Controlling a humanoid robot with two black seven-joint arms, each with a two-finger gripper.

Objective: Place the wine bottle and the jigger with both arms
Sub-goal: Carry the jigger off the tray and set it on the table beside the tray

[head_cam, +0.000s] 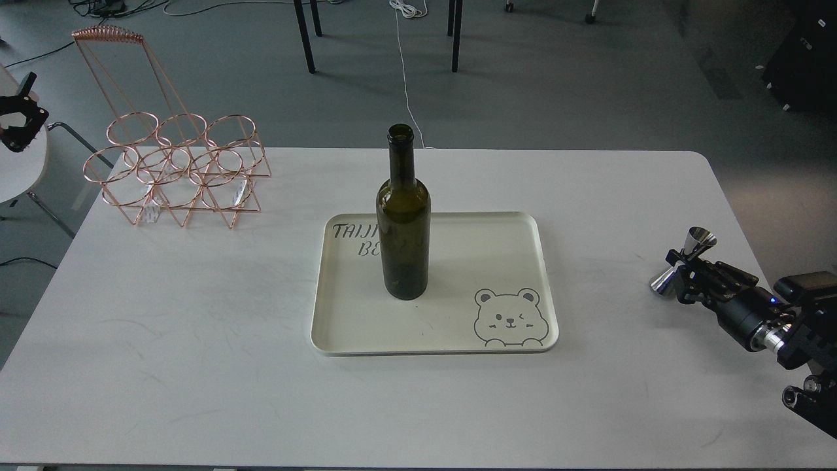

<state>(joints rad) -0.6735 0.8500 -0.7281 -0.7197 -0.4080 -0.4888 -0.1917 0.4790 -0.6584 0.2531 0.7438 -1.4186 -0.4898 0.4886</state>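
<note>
The wine bottle, dark olive-green and without a label, stands upright on the cream tray, left of the tray's middle. No gripper touches it. My right gripper is at the table's right side, well right of the tray. It is shut on the waist of the shiny jigger, which is tilted with one cone up. Whether the jigger touches the table I cannot tell. A black part at the far left edge is my left gripper, off the table and far from the bottle; its fingers cannot be told apart.
A copper wire bottle rack stands at the table's back left corner. The tray has a bear drawing at its front right and lettering behind the bottle. Chair and table legs stand on the floor beyond the white table.
</note>
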